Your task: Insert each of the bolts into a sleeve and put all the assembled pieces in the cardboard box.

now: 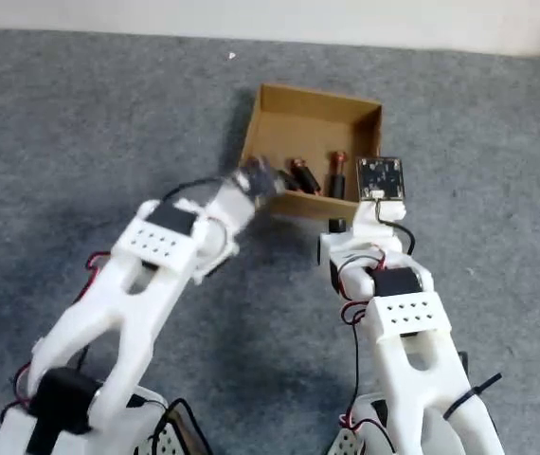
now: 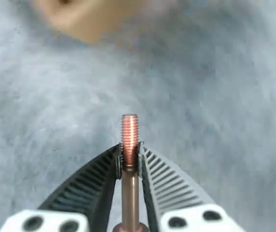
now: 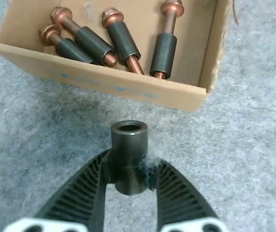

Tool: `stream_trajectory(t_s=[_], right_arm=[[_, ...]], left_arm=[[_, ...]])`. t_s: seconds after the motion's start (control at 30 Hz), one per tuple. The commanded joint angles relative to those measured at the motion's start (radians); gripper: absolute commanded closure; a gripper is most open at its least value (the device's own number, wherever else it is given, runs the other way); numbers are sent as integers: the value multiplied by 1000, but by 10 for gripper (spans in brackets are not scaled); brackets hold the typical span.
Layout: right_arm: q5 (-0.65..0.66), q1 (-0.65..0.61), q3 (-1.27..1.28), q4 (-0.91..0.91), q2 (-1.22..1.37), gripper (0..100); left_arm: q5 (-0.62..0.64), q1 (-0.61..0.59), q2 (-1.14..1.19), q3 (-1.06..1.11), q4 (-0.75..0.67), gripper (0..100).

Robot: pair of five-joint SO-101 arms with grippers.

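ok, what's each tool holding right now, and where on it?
Left tool: a bolt, pinched on the shank, threaded tip sticking out past the fingers. Right tool: a sleeve, gripped around its side, open end facing out.

The cardboard box holds assembled pieces; left arm and right arm end beside it.

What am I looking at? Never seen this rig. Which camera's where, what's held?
Two small white robot arms, the left arm and the right arm, sit at a grey table. One picture looks down from a fixed camera. The other two come from cameras on each arm's wrist, looking along its gripper. The left gripper is shut on a copper-coloured bolt, and the right gripper is shut on a dark sleeve. Four assembled pieces lie in the cardboard box.
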Motion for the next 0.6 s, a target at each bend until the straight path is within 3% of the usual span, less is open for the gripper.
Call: stream_trajectory(t_s=[0.0, 0.13, 0.27, 0.43, 0.57], right_arm=[[-8, 12, -10, -33, -39, 994], [-8, 12, -10, -33, -39, 994], [-8, 12, -10, -33, -38, 994], [-6, 13, -10, -35, -31, 994], [-6, 13, -12, -35, -31, 994]], left_arm=[[-445, -12, -96, 79, 117, 992], [-703, -12, -96, 113, 232, 992], [-829, -7, -102, 108, 299, 992], [-816, -15, -104, 108, 296, 869], [-677, -25, -104, 62, 295, 830]])
